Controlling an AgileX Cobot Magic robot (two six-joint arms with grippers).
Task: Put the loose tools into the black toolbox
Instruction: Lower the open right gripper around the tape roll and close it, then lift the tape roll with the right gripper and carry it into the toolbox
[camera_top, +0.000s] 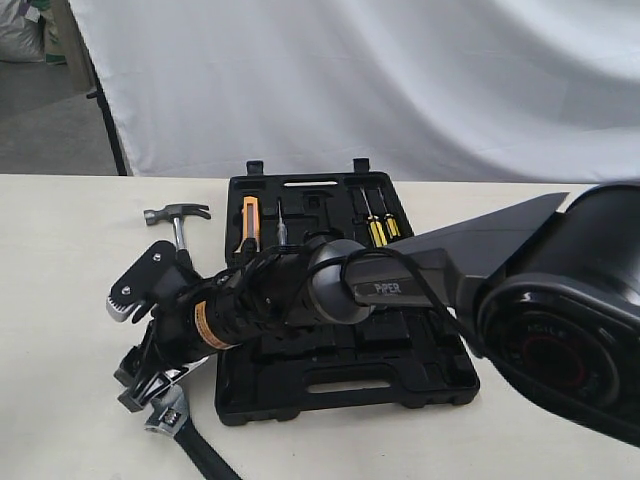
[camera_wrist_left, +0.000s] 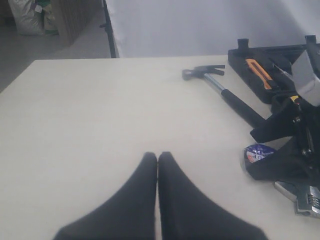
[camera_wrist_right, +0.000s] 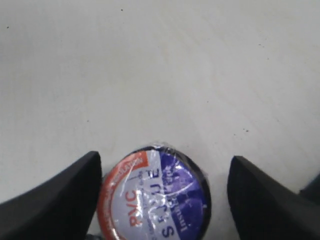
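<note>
Right jaws: wide open, gripping nothing. You've got them straddling the tape roll (camera_wrist_right: 155, 197). One finger (camera_wrist_right: 55, 200) sits right against its red-edged side; touching or not, can't tell. The other finger stands clear of it, with bare surface (camera_wrist_right: 160, 75) between. The roll lies flat, label up, on the surface, outside the black toolbox (camera_top: 400, 385).

Only the wrist views give you the roll. In the exterior view your right arm (camera_top: 380, 285) covers it. The left wrist view puts it between the right arm's black fingers, with the wrench (camera_wrist_left: 300, 197) near it.

Left jaws: shut, tips pressed together, holding nothing, over bare surface and well apart from the tools. The exterior view doesn't show them.

Exterior view adds the layout:
- The right arm reaches across the toolbox, which lies open and flat, to the tools on its left.
- The hammer (camera_top: 178, 213) lies on the surface just beside the box, with its handle running under the arm.
- The wrench lies on the surface just below the right jaws, its black handle running off the near edge of the view.
- An orange-handled tool (camera_top: 250, 222) and yellow-handled screwdrivers (camera_top: 380, 228) sit in recesses in the box.
</note>
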